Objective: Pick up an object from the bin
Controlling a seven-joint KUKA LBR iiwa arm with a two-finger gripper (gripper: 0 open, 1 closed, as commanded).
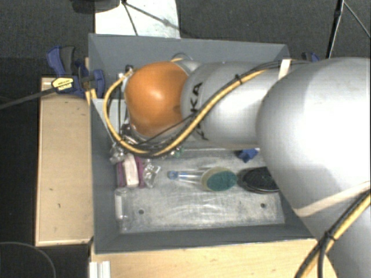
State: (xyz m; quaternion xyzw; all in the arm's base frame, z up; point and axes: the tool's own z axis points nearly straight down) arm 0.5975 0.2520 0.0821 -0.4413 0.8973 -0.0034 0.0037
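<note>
Arm (313, 143) nearest you | pink block (128, 172) just 6 o'clock of gripper (135, 158), axis 12–6 | grip state you cannot tell

Black letters on the silver arm (232, 106) read "KA" — the rest crossed by a cable (215, 99).

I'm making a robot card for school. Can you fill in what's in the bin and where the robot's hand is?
Container: grey metal bin
Arm: comes in from the right, orange cover at its wrist
Robot hand: gripper, low at the bin's left end
Nearest thing: pinkish-purple block, right by the gripper
Middle: clear-handled brush, round green head
Beside it: black round disc
Behind: blue piece, partly hidden by the arm
Holding anything: cannot tell
</note>
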